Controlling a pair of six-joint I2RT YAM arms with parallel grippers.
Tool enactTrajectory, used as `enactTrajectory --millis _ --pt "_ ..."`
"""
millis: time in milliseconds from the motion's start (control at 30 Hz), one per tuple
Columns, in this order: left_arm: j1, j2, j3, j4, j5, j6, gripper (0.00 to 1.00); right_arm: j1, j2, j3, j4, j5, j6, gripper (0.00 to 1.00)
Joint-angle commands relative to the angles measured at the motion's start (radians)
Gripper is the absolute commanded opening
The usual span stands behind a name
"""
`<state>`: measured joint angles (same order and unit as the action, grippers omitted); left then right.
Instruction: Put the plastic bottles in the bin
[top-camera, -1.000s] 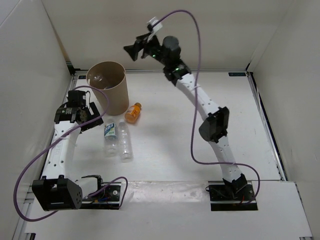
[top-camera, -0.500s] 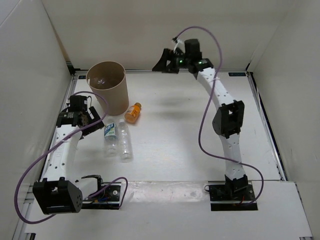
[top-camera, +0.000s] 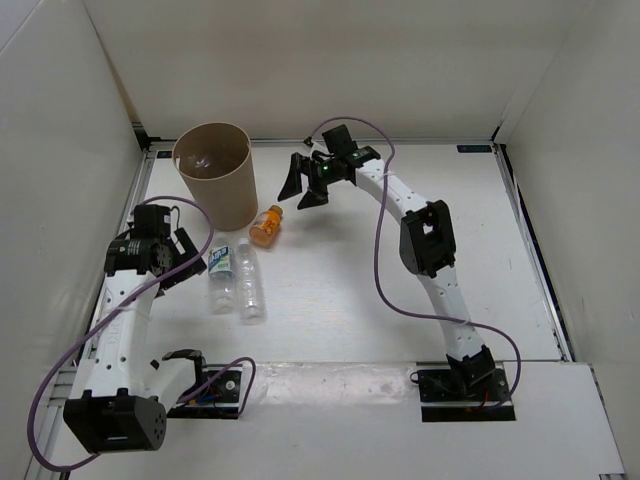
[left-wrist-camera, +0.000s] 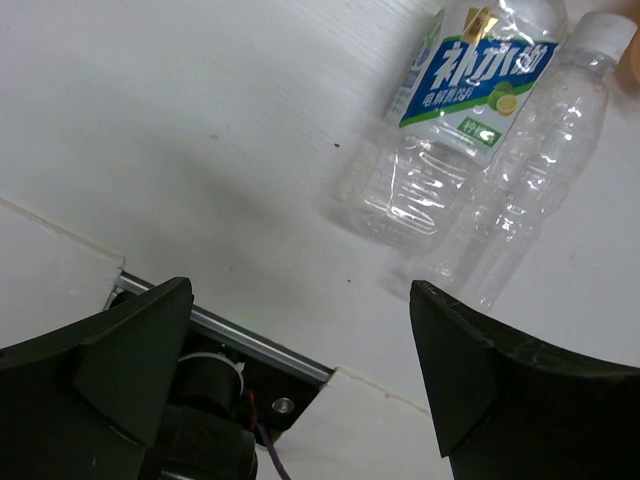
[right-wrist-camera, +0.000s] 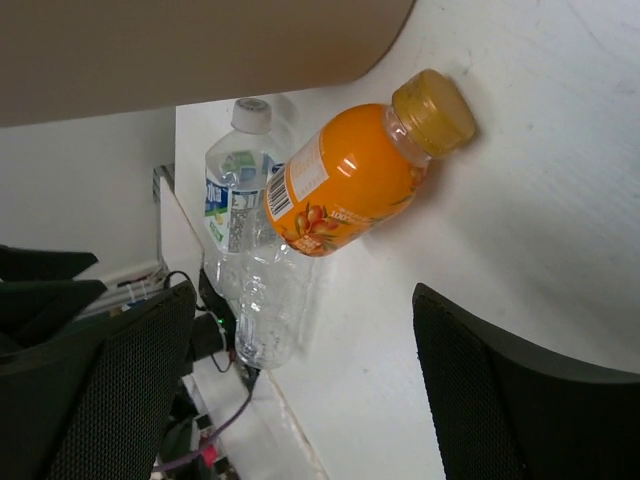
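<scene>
Orange bottle (top-camera: 265, 226) lay at five o'clock of bin (top-camera: 232, 200); looked rigid, slick, roll-prone, so I'd pinch mid-label. Right gripper (top-camera: 302, 192) hung at its one o'clock, spread wide, empty; left gripper (top-camera: 190, 258) likewise.

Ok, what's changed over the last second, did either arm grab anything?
The right gripper came down from high at the back to just beyond the orange bottle, open and empty. The left gripper, open, drew back slightly toward the near edge, beside the labelled bottle and the plain clear bottle. Nothing grasped or released. All three bottles and the bin stayed put.
</scene>
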<state>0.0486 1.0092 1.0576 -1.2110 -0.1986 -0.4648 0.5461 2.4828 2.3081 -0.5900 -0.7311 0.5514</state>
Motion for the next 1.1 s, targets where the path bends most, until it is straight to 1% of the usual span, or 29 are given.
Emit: enactTrajectory --millis 0,33,67,100,133,167,200,233,267,300,333,433,500,533,600,633,767,867,967,1067 --pt "0.002 -0.024 -0.015 -0.03 0.014 -0.031 1.0 -0.008 -0.031 -0.012 -0.056 0.027 0.089 0.9" --pt "0.005 -0.03 -0.015 -0.028 0.014 -0.038 1.0 -0.008 -0.053 -0.028 -0.12 0.06 0.122 0.9" --pt "0.007 -0.034 -0.011 -0.028 0.018 -0.043 1.0 -0.008 -0.07 -0.042 -0.146 0.103 0.16 0.9" --pt "0.005 -0.035 -0.008 -0.024 0.022 -0.054 1.0 0.0 -0.091 -0.134 -0.154 0.157 0.256 0.9" --pt "0.005 -0.041 -0.004 -0.025 0.028 -0.057 1.0 0.014 -0.141 -0.169 -0.154 0.151 0.278 0.9" --pt "0.004 -0.05 -0.007 -0.019 0.033 -0.072 1.0 0.027 -0.154 -0.22 -0.154 0.15 0.365 0.9" --pt "0.004 -0.055 -0.01 -0.021 0.034 -0.077 1.0 0.037 -0.182 -0.27 -0.156 0.153 0.366 0.9" --pt "0.002 -0.06 -0.011 -0.021 0.045 -0.08 1.0 0.055 -0.197 -0.291 -0.116 0.15 0.462 0.9" --pt "0.008 -0.063 -0.016 -0.015 0.063 -0.08 1.0 0.063 -0.203 -0.306 -0.107 0.144 0.496 0.9" --pt "0.005 -0.064 -0.018 -0.015 0.073 -0.077 1.0 0.071 -0.206 -0.309 -0.102 0.141 0.533 0.9" --pt "0.002 -0.064 -0.019 -0.015 0.085 -0.074 1.0 0.093 -0.202 -0.303 -0.049 0.13 0.609 0.9" --pt "0.004 -0.061 -0.025 -0.027 0.08 -0.066 1.0 0.127 -0.133 -0.195 -0.028 0.11 0.688 0.9" --pt "0.004 -0.061 -0.019 -0.041 0.076 -0.067 1.0 0.143 -0.108 -0.113 -0.054 0.146 0.717 0.9" --pt "0.007 -0.06 -0.013 -0.048 0.077 -0.063 1.0 0.144 -0.099 -0.11 -0.062 0.145 0.729 0.9" --pt "0.002 -0.051 0.002 -0.065 0.08 -0.061 1.0 0.153 -0.079 -0.122 -0.056 0.147 0.76 0.9" --pt "0.004 -0.05 0.018 -0.07 0.079 -0.054 1.0 0.155 -0.079 -0.171 -0.036 0.127 0.769 0.9" --pt "0.004 -0.044 0.042 -0.093 0.062 -0.052 1.0 0.149 -0.041 -0.211 0.022 0.099 0.765 0.9" --pt "0.004 -0.041 0.047 -0.099 0.059 -0.048 1.0 0.147 0.022 -0.135 0.016 0.124 0.733 0.9" --pt "0.005 -0.028 0.044 -0.099 0.056 -0.049 1.0 0.15 0.045 -0.063 0.002 0.14 0.723 0.9" --pt "0.005 -0.009 0.048 -0.101 0.059 -0.051 1.0 0.149 0.056 -0.082 -0.001 0.139 0.739 0.9"
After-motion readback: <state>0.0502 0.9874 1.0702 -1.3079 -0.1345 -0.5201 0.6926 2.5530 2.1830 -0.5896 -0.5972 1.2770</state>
